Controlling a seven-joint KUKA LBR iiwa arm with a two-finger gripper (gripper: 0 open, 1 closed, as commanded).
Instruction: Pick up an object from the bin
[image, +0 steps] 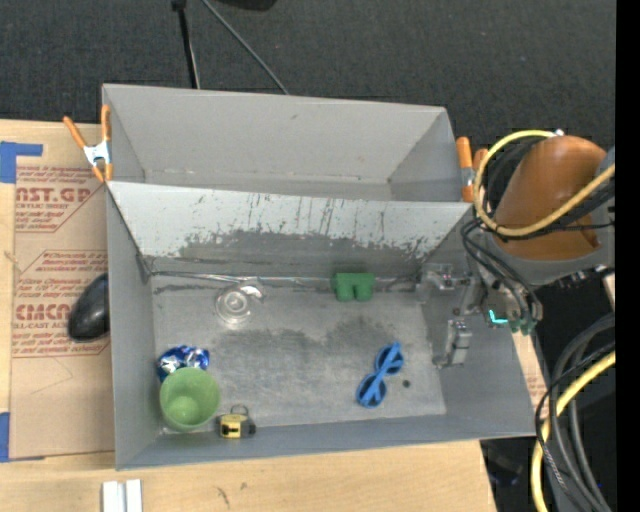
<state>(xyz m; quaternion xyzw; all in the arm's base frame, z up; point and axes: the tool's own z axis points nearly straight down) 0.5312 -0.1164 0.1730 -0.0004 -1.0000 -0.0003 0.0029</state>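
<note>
Grey bin holds green cup, blue glasses, green block; end effector apart or together, cannot tell.

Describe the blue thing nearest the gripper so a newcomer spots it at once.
In the grey metal bin, look at the right part of the floor, just left of the gripper. A small pair of blue glasses lies there on a slant. Its two joined lenses set it apart; the other bluish thing, a blue-and-white ball, sits far left beside the green cup.
</note>
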